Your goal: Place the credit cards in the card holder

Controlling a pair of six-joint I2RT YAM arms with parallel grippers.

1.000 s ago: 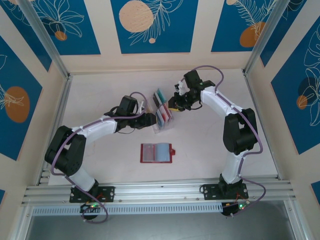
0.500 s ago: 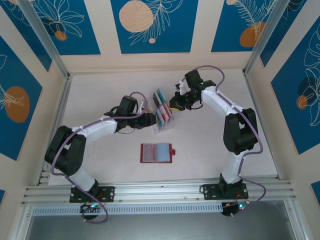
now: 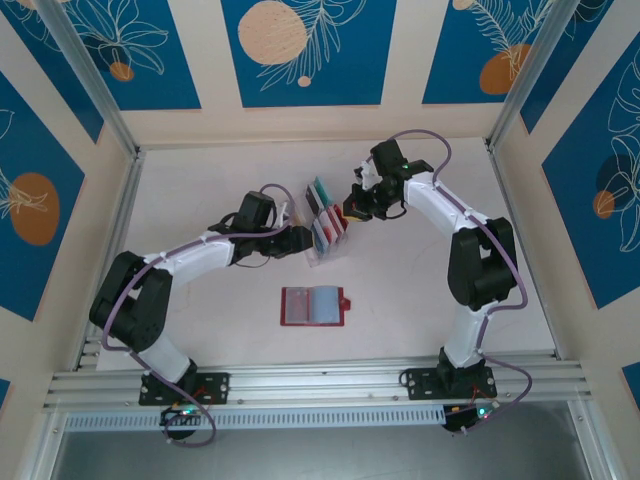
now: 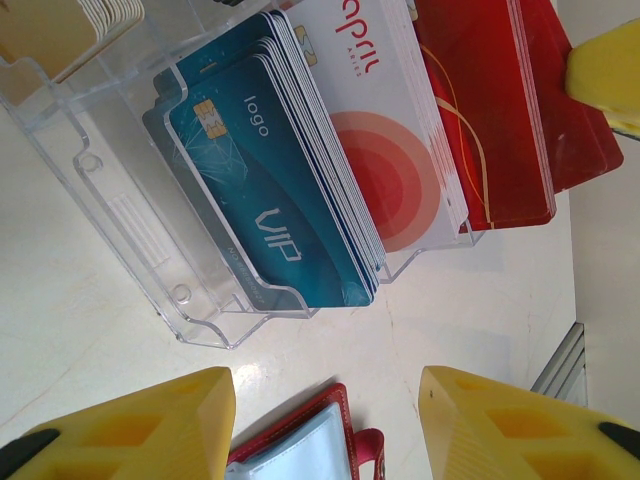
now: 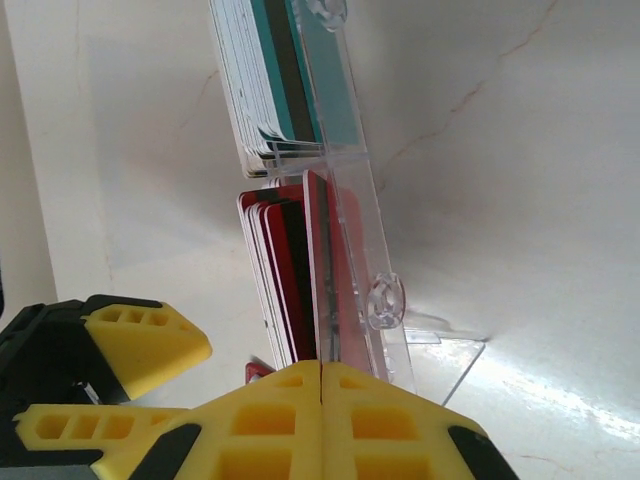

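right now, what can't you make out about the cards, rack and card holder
Card holder slots: too small in the top view; cut off by the bottom edge in the left wrist view.
Red card lower edge: right wrist view, hidden by the right gripper; a grip is unclear.
Beige cards: left wrist view, cut off at the top edge.

Left hand (image 3: 298, 240) and right hand (image 3: 352, 210) crowd the rack (image 3: 326, 235); card holder (image 3: 313, 306) sits unobstructed
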